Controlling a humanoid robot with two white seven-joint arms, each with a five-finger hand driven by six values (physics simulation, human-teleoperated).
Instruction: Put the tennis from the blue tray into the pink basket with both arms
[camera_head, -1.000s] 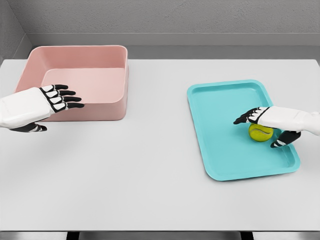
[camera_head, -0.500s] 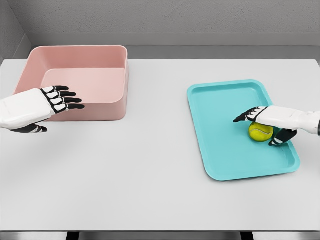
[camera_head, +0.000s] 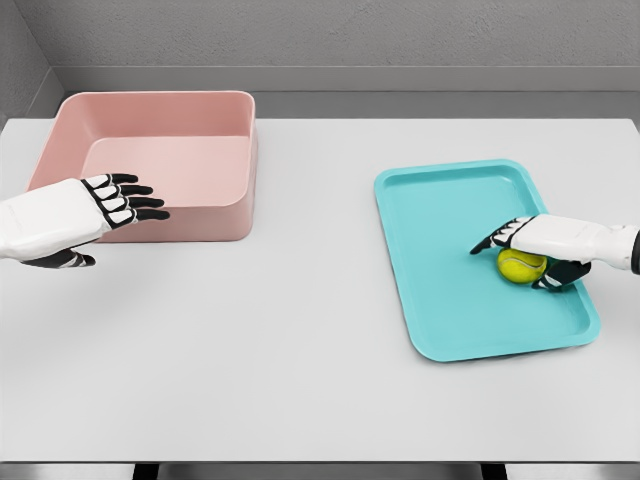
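A yellow-green tennis ball (camera_head: 520, 268) lies on the blue tray (camera_head: 450, 290), toward its right side. My right hand (camera_head: 512, 252) rests over the top of the ball, fingers stretched out to the left and thumb tucked against the ball's lower right; the fingers are not curled around it, and the ball still sits on the tray. The pink basket (camera_head: 160, 120) stands at the far left of the table. My left hand (camera_head: 120, 215) hovers open at the basket's front left corner, fingers pointing right, holding nothing.
The white table (camera_head: 310, 330) stretches between basket and tray, with a wide gap between them. A grey wall (camera_head: 330, 40) runs behind the table's far edge.
The right hand has sunk lower onto the ball and its thumb has drawn in toward the ball's side. The left hand has barely shifted.
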